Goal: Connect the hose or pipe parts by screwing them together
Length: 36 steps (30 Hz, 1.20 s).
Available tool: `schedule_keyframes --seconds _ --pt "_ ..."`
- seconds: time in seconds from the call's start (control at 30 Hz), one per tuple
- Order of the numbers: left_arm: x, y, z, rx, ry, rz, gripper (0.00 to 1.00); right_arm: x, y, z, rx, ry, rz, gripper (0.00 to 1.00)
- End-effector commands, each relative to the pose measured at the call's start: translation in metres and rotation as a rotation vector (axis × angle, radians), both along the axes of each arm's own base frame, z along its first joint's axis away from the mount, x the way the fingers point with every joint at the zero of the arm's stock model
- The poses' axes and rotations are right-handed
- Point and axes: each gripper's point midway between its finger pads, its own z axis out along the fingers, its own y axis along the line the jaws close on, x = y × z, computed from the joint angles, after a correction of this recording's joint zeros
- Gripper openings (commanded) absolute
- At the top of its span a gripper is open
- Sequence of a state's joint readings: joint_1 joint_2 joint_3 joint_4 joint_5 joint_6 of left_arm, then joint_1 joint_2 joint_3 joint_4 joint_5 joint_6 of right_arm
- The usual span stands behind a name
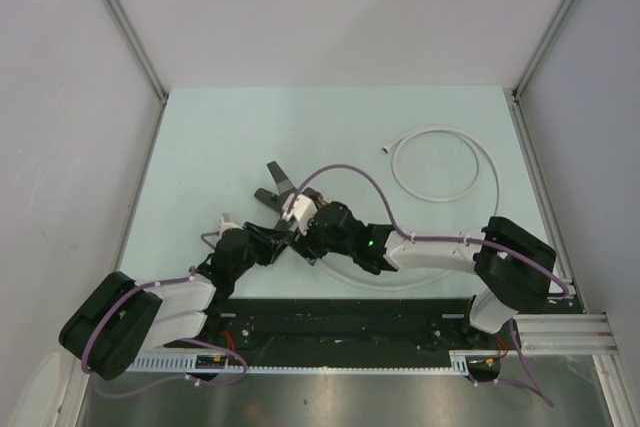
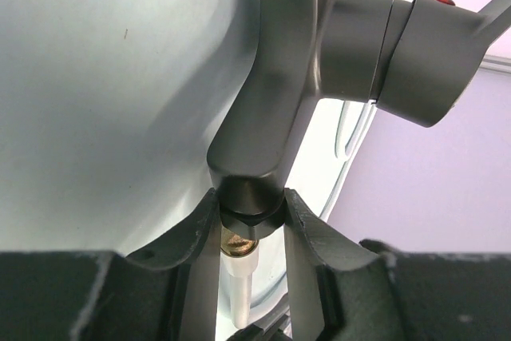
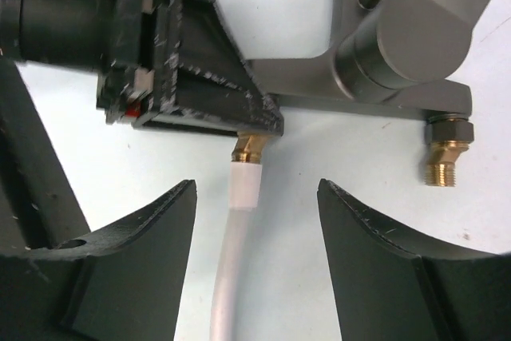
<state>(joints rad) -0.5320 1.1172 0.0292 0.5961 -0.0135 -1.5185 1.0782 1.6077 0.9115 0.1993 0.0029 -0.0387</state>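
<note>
While left pincer [image 2: 251, 212] pinches the tap fitting [image 2: 275, 77], right pincer [image 3: 255, 191] stands spread astride the hose [image 3: 238, 225] end; screwing seemingly underway; next, grip and twist.

The left arm [image 1: 180, 299] and right arm [image 1: 430, 250] are both showing white shells between black joints. A green light [image 1: 372, 242] is glowing on the right arm, and purple cables [image 1: 345, 169] are looping along the arms on either side of that light. The right gripper [image 3: 255, 213] is showing matte black, curved, scuffed fingers [image 3: 136, 269]. Left of the light, the left gripper [image 2: 251, 197] is showing similar dark fingers [image 2: 319, 245].
</note>
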Motion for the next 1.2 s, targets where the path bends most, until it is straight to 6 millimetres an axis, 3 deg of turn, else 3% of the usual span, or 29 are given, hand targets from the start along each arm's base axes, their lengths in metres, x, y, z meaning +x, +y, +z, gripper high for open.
schedule_keyframes --seconds 0.0,0.07,0.27,0.43,0.83,1.03,1.17 --pt "-0.011 -0.005 0.002 -0.032 -0.023 -0.042 0.00 0.015 -0.022 0.007 -0.221 -0.293 -0.095 0.66" --pt "-0.009 -0.005 0.006 -0.038 -0.036 -0.042 0.00 0.001 -0.014 0.002 -0.258 -0.340 -0.060 0.67" --pt "-0.010 -0.006 0.011 -0.054 -0.048 -0.045 0.00 -0.011 -0.004 -0.024 -0.348 -0.438 -0.073 0.66" --pt "-0.010 -0.007 0.012 -0.059 -0.046 -0.045 0.01 -0.015 0.002 -0.041 -0.400 -0.491 -0.086 0.64" --pt "-0.013 -0.007 0.009 -0.060 -0.039 -0.053 0.00 -0.014 0.011 -0.055 -0.443 -0.592 -0.136 0.59" --pt "-0.013 -0.006 0.013 -0.076 -0.045 -0.046 0.00 -0.009 0.014 -0.056 -0.422 -0.575 -0.119 0.40" --pt "-0.013 -0.005 0.012 -0.075 -0.045 -0.043 0.00 -0.010 0.022 -0.058 -0.380 -0.539 -0.082 0.14"
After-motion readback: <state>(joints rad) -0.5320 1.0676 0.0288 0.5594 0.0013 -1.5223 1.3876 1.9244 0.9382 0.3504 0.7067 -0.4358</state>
